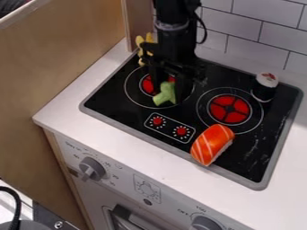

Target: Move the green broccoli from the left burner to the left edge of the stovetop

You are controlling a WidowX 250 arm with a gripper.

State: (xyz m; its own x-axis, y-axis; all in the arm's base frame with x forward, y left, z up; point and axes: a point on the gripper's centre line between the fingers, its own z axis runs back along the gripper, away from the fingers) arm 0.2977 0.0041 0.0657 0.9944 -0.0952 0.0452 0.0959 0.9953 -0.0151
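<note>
In the camera view, the gripper [170, 93] hangs over the rear-left part of the black cooktop [138, 117], right at a green toy piece [164, 95] with a branched shape. The piece lies over the burner ring under the tool; whether the gripper has hold of it or is merely around it, I cannot tell.

Just behind and left of the tool stand yellow pieces [141, 42], partly covered by the arm and the nearest obstacle on that side. Beyond them, a wooden panel [66, 58] bounds the left, and a tiled wall [243, 29] rises behind the arm.

Right of the gripper is a second burner [229, 109] with a red centre; past it, near the cooktop's right edge, stands a black-and-white roll [265, 86] with red on top. Toward the camera and right, an orange, white-striped piece [212, 143] lies near that burner. Two small red dials [158, 121] are just in front of the tool.
</note>
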